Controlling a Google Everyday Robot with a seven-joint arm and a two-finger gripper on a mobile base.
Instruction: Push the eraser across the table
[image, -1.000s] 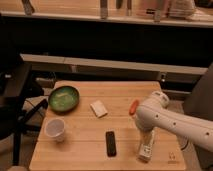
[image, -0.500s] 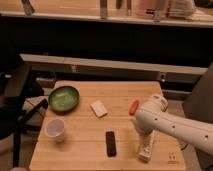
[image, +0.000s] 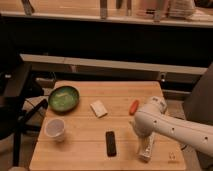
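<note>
The table (image: 82, 152) fills lower centre. On it: bowl (image: 63, 98) left, cup (image: 55, 128) below, beige block (image: 98, 108) centre, eraser (image: 111, 143) lower centre, orange piece (image: 134, 107) right, tube (image: 146, 150) lower right under the gripper (image: 142, 138).

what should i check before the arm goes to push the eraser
1. Eraser lies flat on the table, nothing on it: ok.
2. Gripper lined up with the eraser: not ok, it hangs to the eraser's right, over the white tube.
3. Gripper open and empty-handed: ok for open; whether it touches the tube: cannot tell.
4. Cup and beige block apart from the eraser: ok.
5. Green bowl out of the way: ok, it sits at the far left.
</note>
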